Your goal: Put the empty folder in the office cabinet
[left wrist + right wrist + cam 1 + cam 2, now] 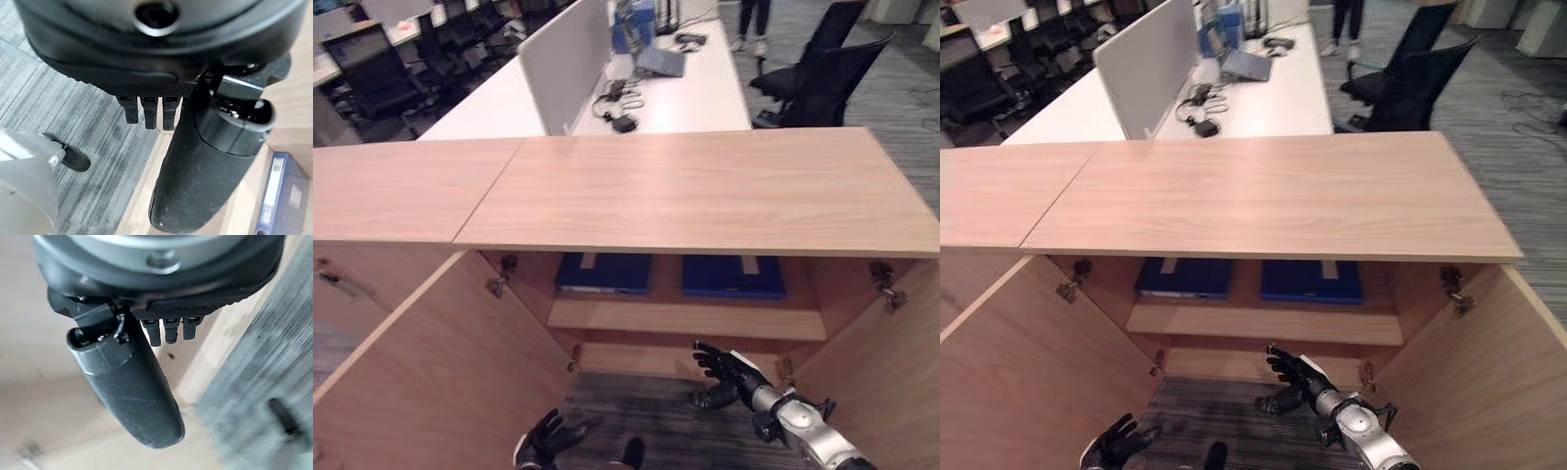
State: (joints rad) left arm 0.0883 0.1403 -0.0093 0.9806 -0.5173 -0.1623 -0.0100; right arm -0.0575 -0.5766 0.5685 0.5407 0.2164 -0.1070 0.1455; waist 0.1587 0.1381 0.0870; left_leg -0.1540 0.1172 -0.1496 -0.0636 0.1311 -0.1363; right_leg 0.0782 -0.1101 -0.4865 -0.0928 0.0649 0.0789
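Observation:
The wooden office cabinet [695, 186] stands open, both doors swung out. Two dark blue folders lie flat on its inner shelf [685, 318], one on the left [605, 272] and one on the right [732, 276]. My right hand [729, 370] hangs open in front of the cabinet's lower opening, below the shelf, fingers spread and holding nothing. Low down near the left door, my left hand [546, 438] is open and empty too. The left wrist view shows a blue folder [281, 196] lying past the thumb.
The left door [440, 382] and right door [886, 372] flank the opening. Behind the cabinet is a white desk [685, 98] with a divider panel [563, 59], a laptop and cables. Black office chairs [822, 73] stand at the right; a person's legs [752, 20] show far back.

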